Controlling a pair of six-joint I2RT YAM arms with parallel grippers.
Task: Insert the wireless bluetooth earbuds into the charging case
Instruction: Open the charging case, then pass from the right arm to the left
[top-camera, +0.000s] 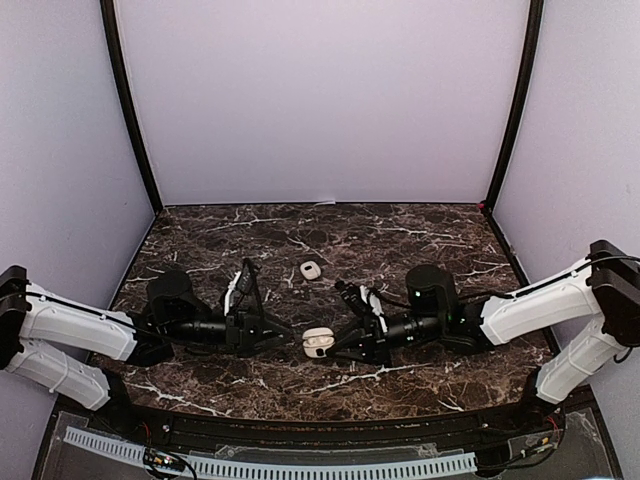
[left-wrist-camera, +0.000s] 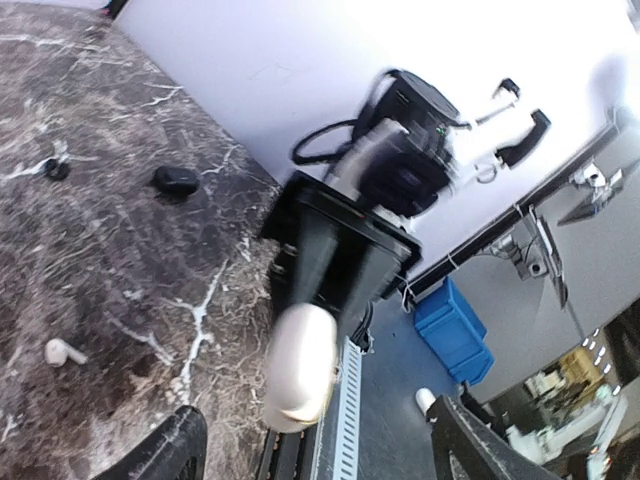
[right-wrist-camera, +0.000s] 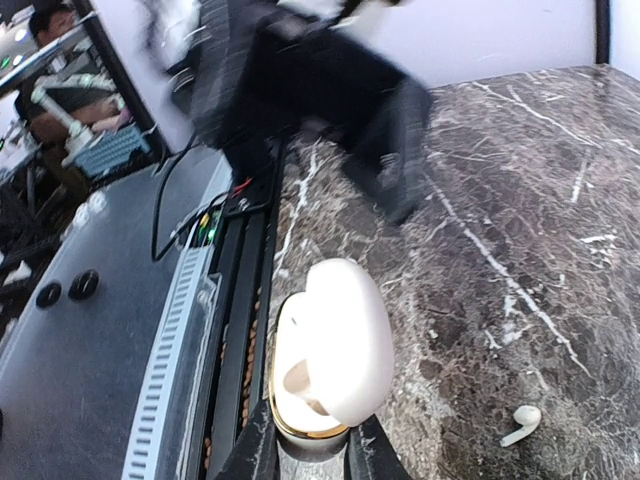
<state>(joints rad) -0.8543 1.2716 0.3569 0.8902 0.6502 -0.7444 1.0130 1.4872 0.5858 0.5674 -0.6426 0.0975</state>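
My right gripper (top-camera: 338, 345) is shut on an open white charging case (top-camera: 317, 341) with a gold rim and holds it by the base, lid up. In the right wrist view the case (right-wrist-camera: 330, 345) sits between my fingers (right-wrist-camera: 255, 450), and a pale hollow shows inside. A white stemmed earbud (right-wrist-camera: 520, 420) lies on the marble to its right. My left gripper (top-camera: 285, 335) is open and empty, facing the case from the left. In its wrist view (left-wrist-camera: 320, 440) the case (left-wrist-camera: 300, 365) is blurred ahead, and a white earbud (left-wrist-camera: 63, 351) lies on the table.
A second small white case (top-camera: 310, 270) lies further back at the middle of the dark marble table (top-camera: 430, 225). A black pebble-like case (left-wrist-camera: 175, 180) and a tiny black bud (left-wrist-camera: 57, 168) lie further off. The table's near edge has a white cable duct (right-wrist-camera: 175, 340).
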